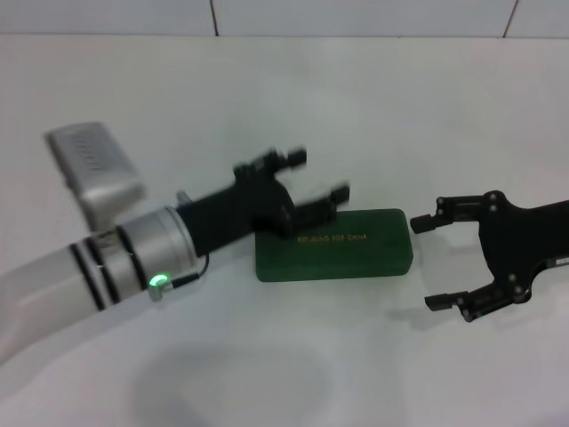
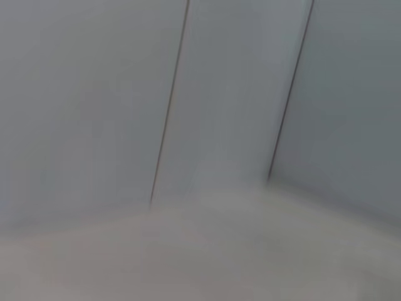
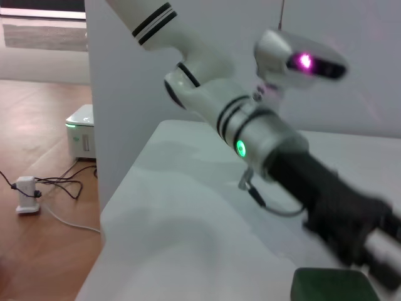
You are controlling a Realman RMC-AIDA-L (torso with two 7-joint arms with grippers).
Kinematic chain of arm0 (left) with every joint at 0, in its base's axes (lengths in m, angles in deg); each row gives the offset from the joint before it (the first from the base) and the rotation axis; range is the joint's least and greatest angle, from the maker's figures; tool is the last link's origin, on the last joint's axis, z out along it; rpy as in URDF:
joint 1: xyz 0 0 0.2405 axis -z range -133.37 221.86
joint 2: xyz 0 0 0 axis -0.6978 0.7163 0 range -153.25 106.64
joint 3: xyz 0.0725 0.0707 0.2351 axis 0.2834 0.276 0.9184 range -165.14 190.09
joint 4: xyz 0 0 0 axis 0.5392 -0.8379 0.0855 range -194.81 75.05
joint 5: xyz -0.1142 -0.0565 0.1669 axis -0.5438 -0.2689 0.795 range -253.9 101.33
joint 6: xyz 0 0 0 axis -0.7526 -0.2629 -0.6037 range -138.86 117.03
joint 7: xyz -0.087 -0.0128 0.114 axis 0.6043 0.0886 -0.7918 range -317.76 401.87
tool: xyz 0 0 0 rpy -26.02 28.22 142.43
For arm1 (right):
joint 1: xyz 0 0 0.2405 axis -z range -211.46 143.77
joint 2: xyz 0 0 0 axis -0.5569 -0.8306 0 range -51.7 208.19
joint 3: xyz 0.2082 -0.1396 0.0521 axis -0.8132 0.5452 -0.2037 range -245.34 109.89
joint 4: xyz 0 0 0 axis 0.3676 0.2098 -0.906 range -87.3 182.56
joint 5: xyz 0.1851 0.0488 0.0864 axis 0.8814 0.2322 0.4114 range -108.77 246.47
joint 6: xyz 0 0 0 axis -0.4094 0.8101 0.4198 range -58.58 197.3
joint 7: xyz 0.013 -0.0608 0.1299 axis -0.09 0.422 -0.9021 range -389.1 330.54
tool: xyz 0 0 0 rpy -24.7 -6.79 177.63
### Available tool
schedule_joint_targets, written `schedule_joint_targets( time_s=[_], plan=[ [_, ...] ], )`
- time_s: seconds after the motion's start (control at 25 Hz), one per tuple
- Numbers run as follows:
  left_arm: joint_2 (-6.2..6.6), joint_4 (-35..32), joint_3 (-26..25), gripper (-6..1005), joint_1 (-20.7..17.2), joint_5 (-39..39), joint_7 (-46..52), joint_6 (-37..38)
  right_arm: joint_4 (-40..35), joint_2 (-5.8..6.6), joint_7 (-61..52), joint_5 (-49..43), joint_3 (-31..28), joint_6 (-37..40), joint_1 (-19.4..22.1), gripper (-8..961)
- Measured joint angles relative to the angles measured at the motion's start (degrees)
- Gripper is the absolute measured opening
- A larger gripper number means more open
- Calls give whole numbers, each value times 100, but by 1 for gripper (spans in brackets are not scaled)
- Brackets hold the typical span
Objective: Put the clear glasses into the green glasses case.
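dark green and shut tight, the green glasses case is lying flat near the middle of the white table, gold lettering facing up on its lid, and in the right wrist view only a corner of it is peeking in. the left gripper is hovering over the case's end at nine o'clock, fingers spread apart and carrying nothing that can be made out, with the black wrist and the green status light trailing off toward eight o'clock. the right gripper is waiting just off the case's three o'clock end, jaws gaping wide, one fingertip close to the case's corner, nothing between them either. the clear glasses are not showing anywhere on the table in the head view, so they are either inside the closed case or simply too transparent to pick out, and there is no telling which. the left wrist view is giving only blurred wall panels and table edge. judging from this, the task is either freshly finished with the lid closed and both arms standing free, or barely begun with the case yet to be opened; the closed lid and empty fingers are fitting both readings.
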Motion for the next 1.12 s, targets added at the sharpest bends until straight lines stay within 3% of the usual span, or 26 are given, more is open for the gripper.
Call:
schedule_joint_targets(
  time_s=[0.04,0.08,0.16,0.4,0.48,0.76,1.12],
  plan=[
    [22,25,-2,875,-119,-445,-368,720,-85,-32,-1,22,-79,10,35,886],
    [22,25,-2,875,-119,-445,-368,720,-85,-32,-1,22,-79,10,35,886],
    [80,43,-6,875,-254,-735,-747,1514,-174,-84,17,29,-333,55,89,886],
    [434,521,-11,875,-561,-753,-1147,2828,-226,-370,358,84,-1551,557,197,886],
    [479,905,6,875,-604,-745,-1358,3145,-176,-453,435,81,-1656,490,200,886],
    [473,1189,67,875,-755,-488,-1875,3412,62,-665,607,77,-1600,522,36,886],
    [505,1174,70,875,-662,-363,-1933,3416,186,-713,565,94,-1500,572,-132,886]
  ],
)
